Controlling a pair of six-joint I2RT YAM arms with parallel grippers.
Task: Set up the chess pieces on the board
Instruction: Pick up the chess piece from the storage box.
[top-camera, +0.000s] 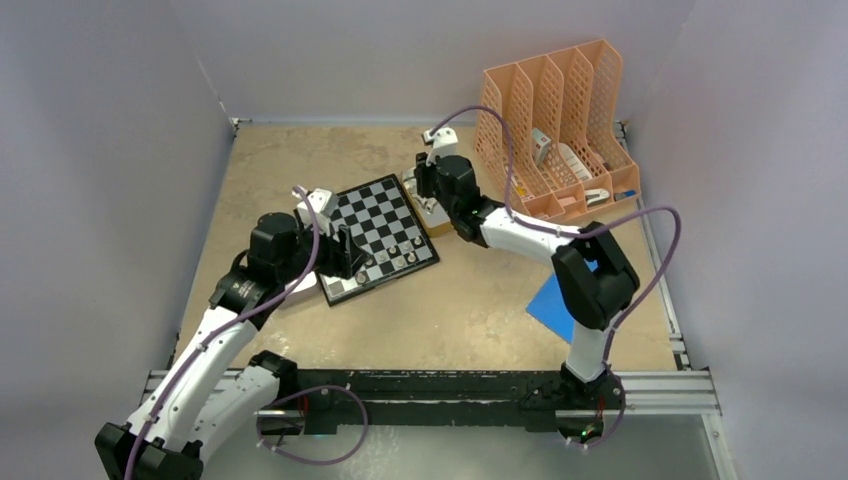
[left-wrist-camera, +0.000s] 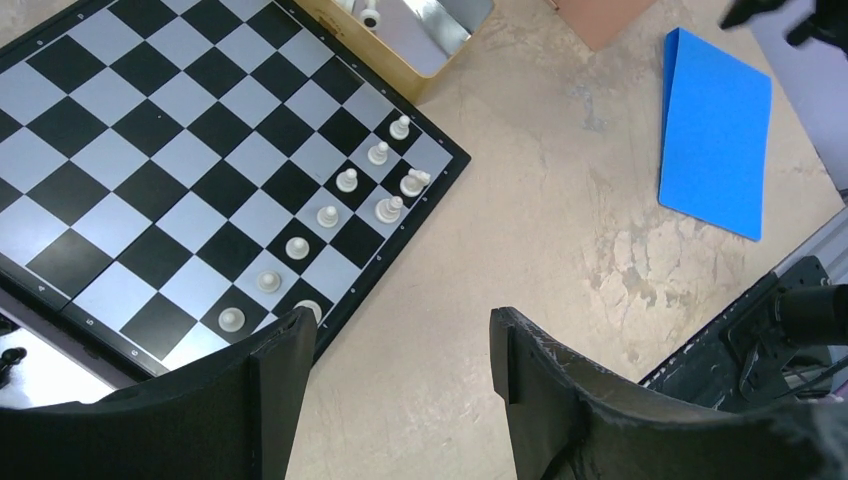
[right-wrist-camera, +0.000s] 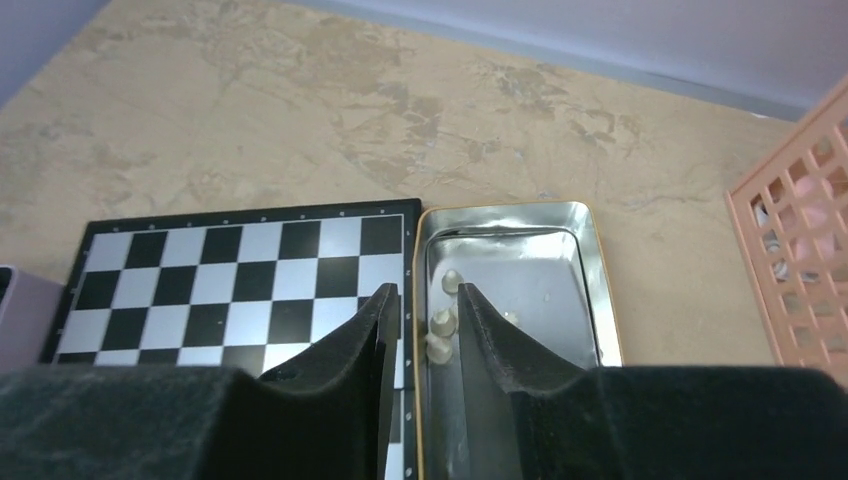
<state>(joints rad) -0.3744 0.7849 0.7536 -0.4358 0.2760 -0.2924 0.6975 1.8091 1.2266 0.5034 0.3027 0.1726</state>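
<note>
1. L wrist view: check the left gripper (left-wrist-camera: 400, 315). Its jaws are spread wide with nothing between them. It hangs over the table (left-wrist-camera: 520, 250) just off the corner of the chessboard (left-wrist-camera: 150, 150).
2. Same view: note the pale pawns (left-wrist-camera: 346, 180), which stand in one line on the rank next to the board's edge. A few more pale pieces (left-wrist-camera: 412, 183) stand on the edge rank itself. The top view shows these only as specks; piece types can't be told there.
3. R wrist view: check the right gripper (right-wrist-camera: 425, 290). It hangs well above the tin tray (right-wrist-camera: 560, 290), which lies touching the board's side. The jaws stand narrowly apart. Loose pale pieces (right-wrist-camera: 452, 282) lie in the tray, and two show in the gap. The pads touch neither one.
4. Top view only: both arms reach inward, L at the board's near edge, R at its far-right side. A peach file organizer (top-camera: 555, 130) stands at the back right.
5. L wrist view: a blue sheet (left-wrist-camera: 715, 130) lies flat on the table, well apart from the board.
</note>
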